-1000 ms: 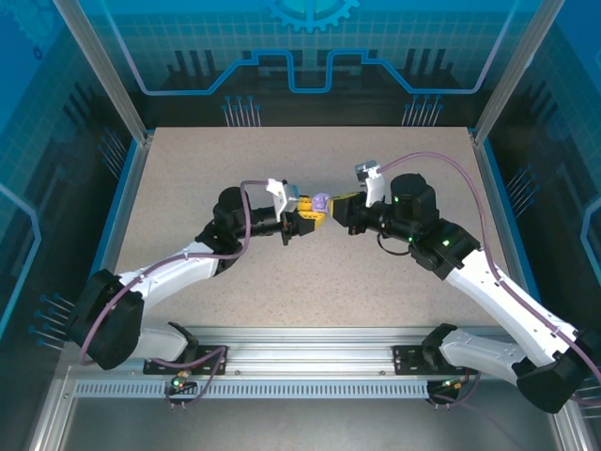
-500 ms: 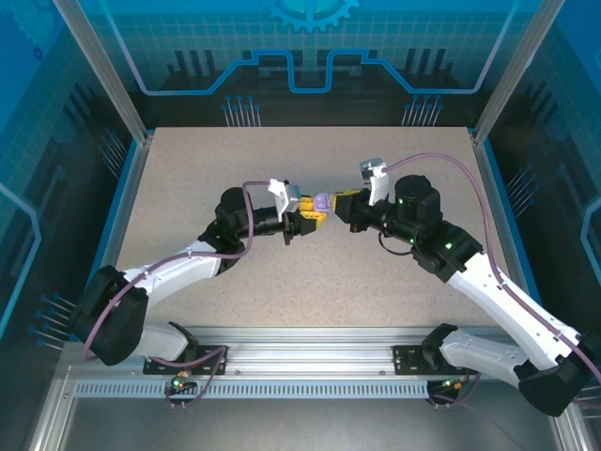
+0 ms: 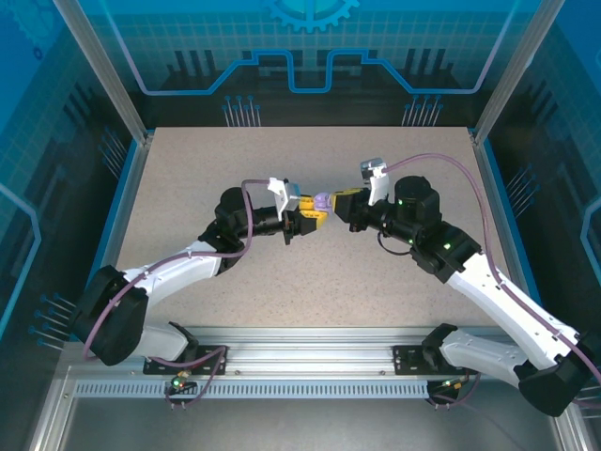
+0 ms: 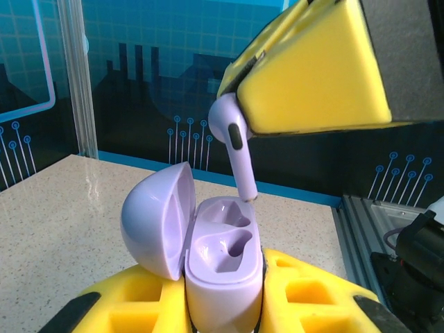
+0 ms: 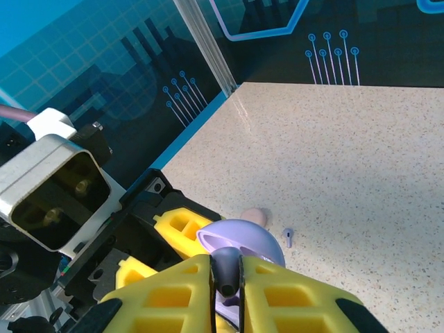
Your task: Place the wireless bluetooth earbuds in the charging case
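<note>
Top external: above the table (image 3: pixel 282 160), the left pincer (image 3: pixel 313 218) and right pincer (image 3: pixel 340 201) are set tip to tip, with a lilac case (image 3: pixel 323 201) between them.

Left wrist: the case is pinched upright in the left pincer, its lid (image 4: pixel 156 218) swung open (both wells empty). A lilac earbud (image 4: pixel 234 146) is pinched by its head in the right pincer, with the stem tip at the rear well's rim.

Right wrist: the earbud is clamped between yellow fingers (image 5: pixel 173 291) over the lid. A second earbud (image 5: pixel 288 237) and a pink object (image 5: pixel 254 216) are lying on the table beyond.
</note>
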You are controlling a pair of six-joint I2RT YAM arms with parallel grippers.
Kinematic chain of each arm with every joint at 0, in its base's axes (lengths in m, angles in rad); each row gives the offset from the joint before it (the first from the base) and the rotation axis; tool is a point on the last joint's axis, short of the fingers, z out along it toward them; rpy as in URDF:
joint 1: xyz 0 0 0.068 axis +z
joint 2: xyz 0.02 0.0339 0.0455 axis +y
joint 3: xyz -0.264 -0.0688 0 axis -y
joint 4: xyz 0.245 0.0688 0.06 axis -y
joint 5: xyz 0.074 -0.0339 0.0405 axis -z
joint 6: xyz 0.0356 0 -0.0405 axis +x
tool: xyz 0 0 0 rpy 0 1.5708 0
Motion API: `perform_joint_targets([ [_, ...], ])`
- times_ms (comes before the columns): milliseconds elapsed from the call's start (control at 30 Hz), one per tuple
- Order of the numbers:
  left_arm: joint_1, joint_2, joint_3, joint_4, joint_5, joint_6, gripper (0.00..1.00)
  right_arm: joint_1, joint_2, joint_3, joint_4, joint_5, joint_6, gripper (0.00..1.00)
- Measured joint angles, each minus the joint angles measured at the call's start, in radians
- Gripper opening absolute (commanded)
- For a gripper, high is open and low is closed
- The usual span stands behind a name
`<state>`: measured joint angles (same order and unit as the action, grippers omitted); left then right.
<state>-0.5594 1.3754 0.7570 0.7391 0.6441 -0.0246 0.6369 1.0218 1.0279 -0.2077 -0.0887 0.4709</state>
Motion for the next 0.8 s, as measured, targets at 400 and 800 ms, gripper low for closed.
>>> perform_joint_targets([
  [400,0.000,0.002,0.020,-0.001,0.011,-0.034,0.15,0.000,0.000,-0.002,0.000,0.011,0.000,0.16],
  [800,0.000,0.003,0.025,-0.034,0.019,-0.048,0.15,0.000,0.008,-0.002,-0.001,0.003,-0.011,0.16],
])
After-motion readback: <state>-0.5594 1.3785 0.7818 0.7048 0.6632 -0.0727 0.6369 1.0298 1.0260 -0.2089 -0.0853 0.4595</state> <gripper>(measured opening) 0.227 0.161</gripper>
